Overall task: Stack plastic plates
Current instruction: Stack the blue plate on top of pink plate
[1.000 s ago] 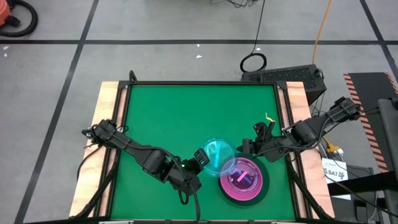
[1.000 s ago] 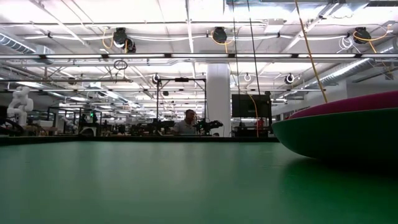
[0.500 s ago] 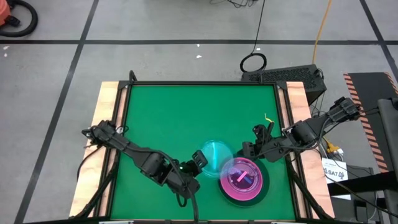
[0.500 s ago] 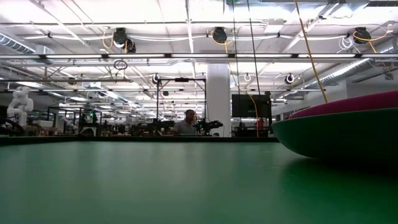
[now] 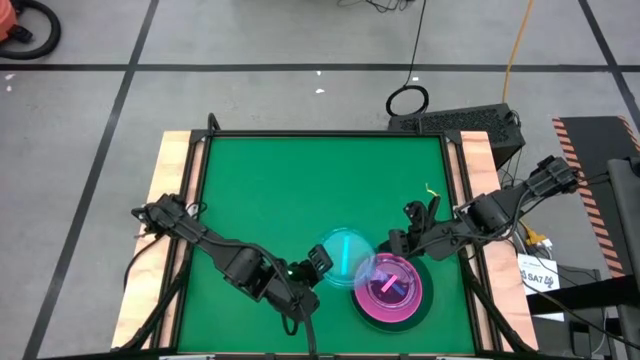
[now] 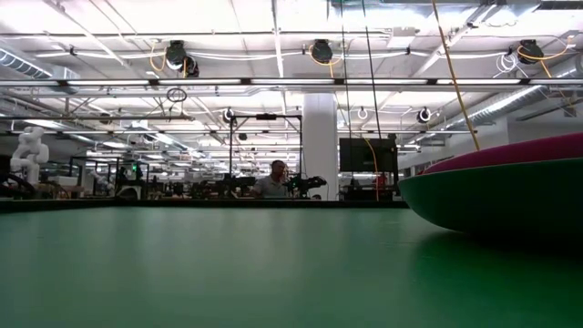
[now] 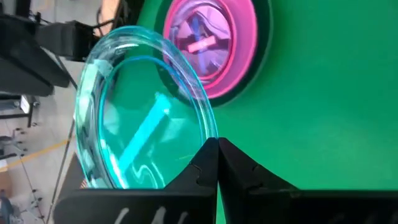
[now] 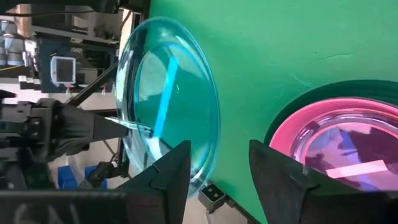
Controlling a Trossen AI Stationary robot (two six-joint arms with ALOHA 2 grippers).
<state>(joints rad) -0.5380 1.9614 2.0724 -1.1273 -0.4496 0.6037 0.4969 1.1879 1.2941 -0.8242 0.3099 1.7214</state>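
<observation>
A translucent cyan plate point(image 5: 345, 255) is in my left gripper point(image 5: 318, 263), which is shut on its rim just left of the stack. The stack point(image 5: 388, 290) stands near the table's near right corner: a large dark plate point(image 6: 492, 196) at the bottom, an opaque pink plate point(image 5: 372, 305) on it, and translucent pink plates point(image 7: 202, 37) on top. In the high view the cyan plate overlaps the stack's left edge. My right gripper point(image 5: 402, 240) is open at the stack's far side, its fingers point(image 8: 171, 171) pointing toward the cyan plate point(image 8: 168, 99). My left gripper pinches the cyan plate's rim point(image 7: 208, 134) between its two shut fingers, on the side away from the stack. The fingers come steeply down from the table's left. The plate is held roughly flat.
Wooden strips point(image 5: 180, 180) border the green table top point(image 5: 320, 180) left and right. Cables point(image 5: 525, 225) hang off the right arm beyond the table's right edge. The far half of the mat is bare. In the low view, a person point(image 6: 276, 182) sits far back in the room.
My left gripper has carried the cyan plate a little toward the table's near left, still shut on its rim. The stack has stayed in place.
</observation>
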